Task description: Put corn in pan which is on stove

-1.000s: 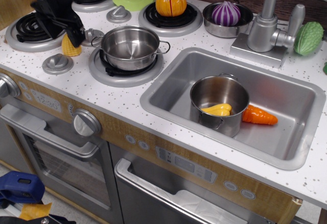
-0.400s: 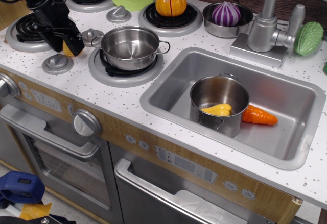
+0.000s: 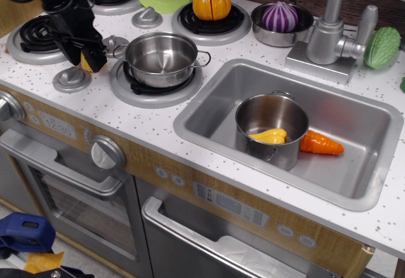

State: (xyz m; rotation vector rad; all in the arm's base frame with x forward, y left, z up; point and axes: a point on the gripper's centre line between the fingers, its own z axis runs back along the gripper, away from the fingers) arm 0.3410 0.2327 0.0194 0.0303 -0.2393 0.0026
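Your tool [image 3: 87,56] pinches the corn [image 3: 84,62] left of the pan [image 3: 161,58] on the speckled white stove [image 3: 95,104]

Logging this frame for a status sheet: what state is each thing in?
gripper: fingers around the corn
corn: mostly hidden, lifted or not unclear
pan: empty, on front burner
tall pot: in sink, holds yellow toy
carrot: lying in sink
onion: in steel bowl

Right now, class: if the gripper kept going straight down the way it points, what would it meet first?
The gripper points down at the corn, which shows between its fingers, so probably the corn first, then the stove top beneath. Depth is unclear.
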